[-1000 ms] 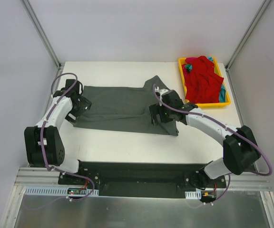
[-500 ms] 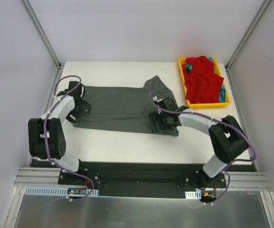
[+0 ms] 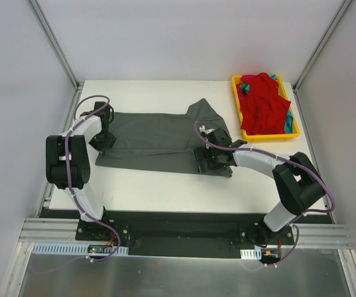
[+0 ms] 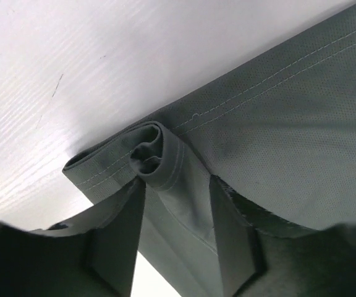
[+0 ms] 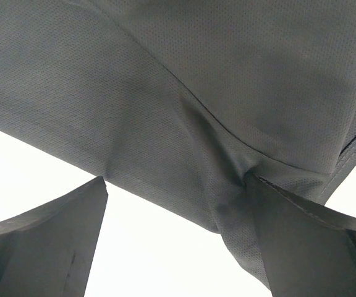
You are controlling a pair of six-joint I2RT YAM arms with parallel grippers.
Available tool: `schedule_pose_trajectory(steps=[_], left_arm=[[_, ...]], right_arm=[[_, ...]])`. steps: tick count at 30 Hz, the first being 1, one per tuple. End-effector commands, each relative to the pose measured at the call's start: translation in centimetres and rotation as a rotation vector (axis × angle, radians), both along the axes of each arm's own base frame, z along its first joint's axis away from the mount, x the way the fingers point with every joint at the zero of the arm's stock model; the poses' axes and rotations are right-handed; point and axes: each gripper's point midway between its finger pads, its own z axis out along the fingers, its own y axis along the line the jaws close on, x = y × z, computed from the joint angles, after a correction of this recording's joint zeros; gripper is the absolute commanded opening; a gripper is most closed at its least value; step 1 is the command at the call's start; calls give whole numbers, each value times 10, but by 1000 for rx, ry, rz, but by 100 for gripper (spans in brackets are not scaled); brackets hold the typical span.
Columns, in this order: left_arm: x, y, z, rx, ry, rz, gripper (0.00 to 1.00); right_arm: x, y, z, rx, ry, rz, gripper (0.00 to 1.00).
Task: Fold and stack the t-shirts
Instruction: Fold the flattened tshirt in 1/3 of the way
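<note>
The dark charcoal grey t-shirt (image 3: 153,139) lies spread flat across the middle of the white table. My left gripper (image 3: 102,137) is down at its left edge. In the left wrist view the gripper (image 4: 177,185) is open but narrowed, with a rolled fold of the hem (image 4: 156,154) between its fingers (image 4: 119,241). My right gripper (image 3: 206,158) is low at the shirt's lower right corner. It (image 5: 177,179) stands wide open over the cloth edge (image 5: 196,93), with one finger (image 5: 301,241) against the cloth. The red t-shirt (image 3: 261,102) and a bit of teal t-shirt (image 3: 245,88) lie in the tray.
A yellow tray (image 3: 269,135) sits at the table's back right corner. White walls and metal posts (image 3: 54,43) close in the table on the left, back and right. Bare white table (image 3: 165,185) shows between the shirt and the arm bases.
My left gripper moved further onto the shirt's left edge and its jaws narrowed around the hem. My right gripper dropped lower at the shirt's lower right corner, still wide open.
</note>
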Motion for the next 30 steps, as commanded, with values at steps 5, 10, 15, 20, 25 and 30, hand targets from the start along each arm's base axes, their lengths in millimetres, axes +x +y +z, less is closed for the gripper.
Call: schedule_pose_trajectory(steps=[5, 10, 15, 20, 25, 30], left_arm=[[6, 13, 14, 47, -18, 25, 4], [3, 17, 14, 45, -9, 35, 0], [13, 17, 21, 45, -36, 34, 0], [31, 17, 26, 39, -58, 28, 0], [53, 29, 32, 77, -29, 17, 8], [59, 38, 49, 112, -7, 23, 93]], right_arm=[[-17, -26, -19, -100, 56, -39, 96], [-18, -33, -18, -121, 52, -45, 96], [-20, -34, -19, -128, 57, -41, 96], [-21, -34, -19, -125, 59, -38, 96], [-21, -34, -18, -128, 55, -30, 96], [-20, -34, -15, -128, 50, -26, 96]])
